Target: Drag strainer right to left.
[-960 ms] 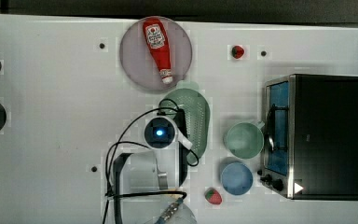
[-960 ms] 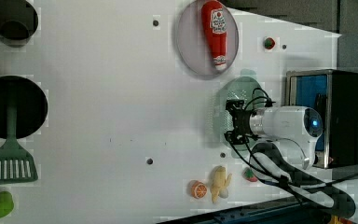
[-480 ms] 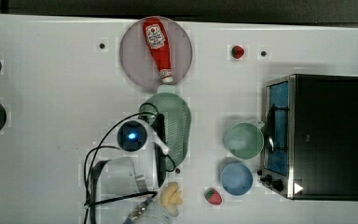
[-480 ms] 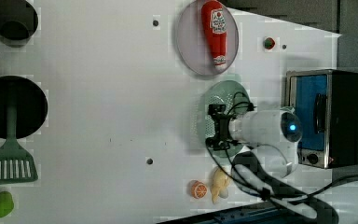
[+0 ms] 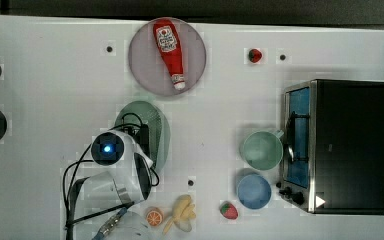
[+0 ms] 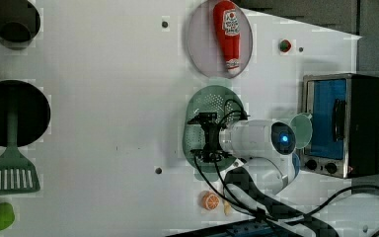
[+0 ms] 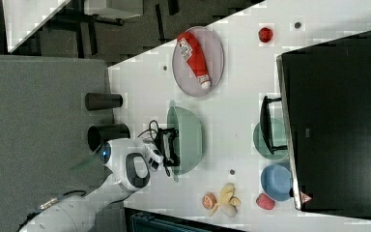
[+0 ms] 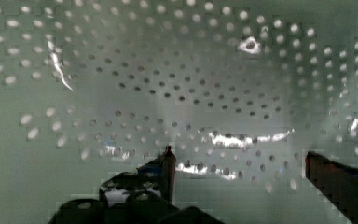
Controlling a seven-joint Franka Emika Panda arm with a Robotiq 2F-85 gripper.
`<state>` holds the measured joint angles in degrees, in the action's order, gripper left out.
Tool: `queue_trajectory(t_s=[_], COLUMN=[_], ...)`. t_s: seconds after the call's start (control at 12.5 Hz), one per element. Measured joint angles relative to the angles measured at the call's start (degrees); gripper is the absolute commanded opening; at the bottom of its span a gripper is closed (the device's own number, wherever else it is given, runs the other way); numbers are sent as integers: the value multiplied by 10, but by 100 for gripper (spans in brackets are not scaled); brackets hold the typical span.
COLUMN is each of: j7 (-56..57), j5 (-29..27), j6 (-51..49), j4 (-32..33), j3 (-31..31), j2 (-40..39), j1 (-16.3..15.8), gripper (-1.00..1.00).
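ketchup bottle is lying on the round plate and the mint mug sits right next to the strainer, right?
Not quite. The ketchup bottle does lie on the round plate, but the top view shows the mint mug standing apart from the strainer, beside the toaster oven and blue bowl.

White counter [image 5: 55,75], small dark holes in surface. Dark strip beyond far edge in top view. Grey floor [image 7: 34,96] beside counter in right view. Even, diffuse lighting.
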<state>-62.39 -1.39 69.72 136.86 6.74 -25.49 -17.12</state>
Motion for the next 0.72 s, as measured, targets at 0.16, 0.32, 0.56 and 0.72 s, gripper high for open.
queue_trajectory(t_s=[0.16, 0.32, 0.56, 0.72], j7=[-2, -5, -18, -26], j5=[-9, -9, -41, -68], j6=[-20, -20, -35, -40], j4=[-30, -65, -82, -96], j3=[-1, 0, -9, -9], j2=[-17, -36, -38, -47], j1=[-20, -40, -73, -88], gripper=[100, 100, 100, 100])
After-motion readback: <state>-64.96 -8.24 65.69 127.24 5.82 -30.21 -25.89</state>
